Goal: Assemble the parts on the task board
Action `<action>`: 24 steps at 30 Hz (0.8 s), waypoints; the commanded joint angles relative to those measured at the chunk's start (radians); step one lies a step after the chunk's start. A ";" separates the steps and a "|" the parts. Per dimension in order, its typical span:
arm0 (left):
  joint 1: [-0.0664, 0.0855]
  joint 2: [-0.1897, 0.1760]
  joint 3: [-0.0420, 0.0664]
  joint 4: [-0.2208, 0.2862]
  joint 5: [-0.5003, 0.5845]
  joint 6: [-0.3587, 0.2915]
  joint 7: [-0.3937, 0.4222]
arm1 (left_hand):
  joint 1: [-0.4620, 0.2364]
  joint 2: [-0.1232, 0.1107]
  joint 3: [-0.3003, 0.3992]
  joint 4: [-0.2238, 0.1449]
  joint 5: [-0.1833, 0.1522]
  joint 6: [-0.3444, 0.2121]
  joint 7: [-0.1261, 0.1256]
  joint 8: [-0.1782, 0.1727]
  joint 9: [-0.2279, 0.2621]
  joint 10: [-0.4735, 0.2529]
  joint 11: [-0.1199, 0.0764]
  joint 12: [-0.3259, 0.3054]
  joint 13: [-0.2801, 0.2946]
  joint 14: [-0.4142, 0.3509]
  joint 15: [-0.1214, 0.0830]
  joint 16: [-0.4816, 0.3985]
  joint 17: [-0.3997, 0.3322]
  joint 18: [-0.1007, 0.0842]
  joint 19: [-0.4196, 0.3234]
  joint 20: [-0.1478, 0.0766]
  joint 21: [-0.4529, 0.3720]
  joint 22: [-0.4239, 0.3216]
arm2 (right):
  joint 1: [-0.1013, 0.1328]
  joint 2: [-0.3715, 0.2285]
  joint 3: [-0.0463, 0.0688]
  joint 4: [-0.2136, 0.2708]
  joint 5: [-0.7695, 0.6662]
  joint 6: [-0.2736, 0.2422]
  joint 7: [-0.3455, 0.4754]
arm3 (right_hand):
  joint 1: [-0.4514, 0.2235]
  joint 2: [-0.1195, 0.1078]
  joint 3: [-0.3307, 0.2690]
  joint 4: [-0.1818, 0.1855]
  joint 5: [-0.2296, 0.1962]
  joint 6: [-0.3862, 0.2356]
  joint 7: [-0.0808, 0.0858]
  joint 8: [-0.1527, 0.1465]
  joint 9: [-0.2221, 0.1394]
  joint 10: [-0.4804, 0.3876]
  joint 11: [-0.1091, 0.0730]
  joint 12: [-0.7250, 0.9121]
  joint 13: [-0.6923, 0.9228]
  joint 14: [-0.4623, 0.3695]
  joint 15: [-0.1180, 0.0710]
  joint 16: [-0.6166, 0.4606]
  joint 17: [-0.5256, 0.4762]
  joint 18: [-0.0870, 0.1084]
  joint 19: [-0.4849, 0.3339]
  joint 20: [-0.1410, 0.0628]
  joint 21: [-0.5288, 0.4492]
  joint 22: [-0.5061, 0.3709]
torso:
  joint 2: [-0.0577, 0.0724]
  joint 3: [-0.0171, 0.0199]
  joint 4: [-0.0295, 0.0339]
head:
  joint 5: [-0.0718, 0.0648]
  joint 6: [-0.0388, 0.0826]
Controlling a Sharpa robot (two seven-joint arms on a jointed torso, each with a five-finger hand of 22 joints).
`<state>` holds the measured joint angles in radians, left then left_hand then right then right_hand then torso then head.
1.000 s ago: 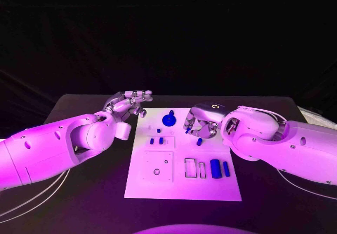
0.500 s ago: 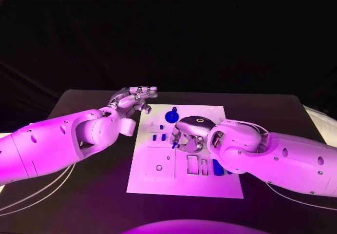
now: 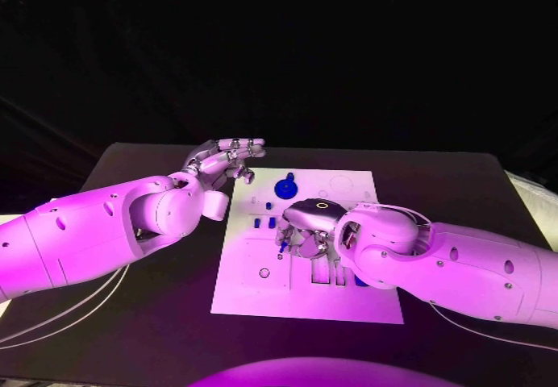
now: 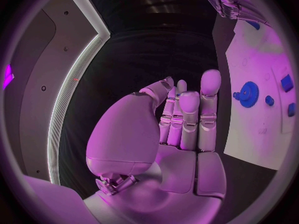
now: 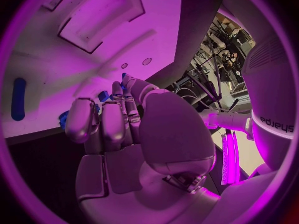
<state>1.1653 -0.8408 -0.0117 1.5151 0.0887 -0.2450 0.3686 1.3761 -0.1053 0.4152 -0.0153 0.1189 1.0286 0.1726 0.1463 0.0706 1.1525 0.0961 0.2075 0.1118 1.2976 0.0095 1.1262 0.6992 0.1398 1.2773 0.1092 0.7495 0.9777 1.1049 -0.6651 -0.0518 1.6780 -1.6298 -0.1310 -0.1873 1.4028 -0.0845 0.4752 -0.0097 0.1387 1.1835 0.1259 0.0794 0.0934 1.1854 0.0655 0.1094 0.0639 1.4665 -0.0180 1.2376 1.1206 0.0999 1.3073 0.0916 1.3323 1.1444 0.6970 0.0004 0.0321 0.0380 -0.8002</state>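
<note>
My right hand (image 3: 312,230) hovered low over the middle of the white task board (image 3: 250,294) at the centre of the frame, its fingers (image 5: 102,122) bunched together and pointed down at the board. In the head view a small blue part (image 3: 283,244) showed just at the fingertips, pinched between them. My left hand (image 3: 221,160) hung above the board's upper left corner, fingers straight and side by side, holding nothing.

The board lay on the black table (image 3: 139,322). A blue gear (image 3: 286,190) sat near its top edge, two short blue pegs (image 3: 263,222) stood left of the right hand, and a square recess (image 3: 263,272) with a small hole lay lower left. Narrow slots (image 3: 316,274) sat just under the right arm, with a longer blue piece (image 3: 362,281) half hidden beside them.

I judged the step in hand to be seating one small blue part near the board's centre, with most of the assembly not yet done. The next move called for a careful line-up of that part, already pinched, over its matching hole, then seating it; the right arm covered much of the lower right board, so I would have wanted a clearer look first.
</note>
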 commanded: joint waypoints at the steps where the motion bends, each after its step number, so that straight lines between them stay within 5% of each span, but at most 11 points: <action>1: 0.000 0.002 0.001 0.002 0.005 0.016 0.006 | 0.003 0.004 -0.002 -0.005 0.004 -0.006 0.001 0.003 -0.001 -0.008 -0.001 0.003 0.002 -0.007 0.001 0.005 0.000 0.020 -0.007 0.000 -0.005 -0.002 | -0.003 0.006 0.000 -0.007 -0.032 0.027 0.009 | 0.000 0.007 0.008 0.000 -0.002 -0.002 0.006 0.002 0.002 0.001 0.007 -0.005 0.001 0.032 0.007 0.004 0.000 -0.007 0.006 0.003 0.002 -0.001 | 0.000 -0.0004 0.0008 | 0.000 -0.002; 24: 0.000 0.002 0.001 0.003 0.005 0.020 0.000 | 0.002 0.004 -0.003 -0.005 0.004 -0.007 0.001 0.004 -0.001 -0.009 0.000 0.004 0.002 -0.008 0.001 0.004 -0.003 0.020 -0.007 0.001 -0.008 -0.004 | -0.011 0.032 -0.004 -0.026 -0.072 0.078 -0.017 | -0.002 0.007 0.008 -0.001 -0.002 -0.003 0.007 0.002 0.002 0.001 0.007 -0.007 0.001 0.032 0.008 0.004 -0.001 -0.007 0.006 0.003 0.002 0.000 | 0.000 0.0009 -0.0004 | 0.008 -0.017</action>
<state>1.1653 -0.8409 -0.0116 1.5159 0.0896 -0.2433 0.3661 1.3761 -0.1053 0.4152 -0.0153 0.1189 1.0286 0.1726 0.1463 0.0707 1.1525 0.0961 0.2075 0.1126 1.2976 0.0096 1.1262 0.6971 0.1397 1.2773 0.1092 0.7453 0.9750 1.0951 -0.6356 -0.0547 1.6534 -1.6766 -0.0851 -0.1923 1.4028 -0.0847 0.4776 -0.0124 0.1335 1.1807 0.1260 0.0745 0.0940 1.1835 0.0675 0.1035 0.0634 1.4665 -0.0180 1.2376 1.1203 0.1000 1.3072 0.0916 1.3323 1.1444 0.6968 0.0005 0.0321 0.0451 -0.8168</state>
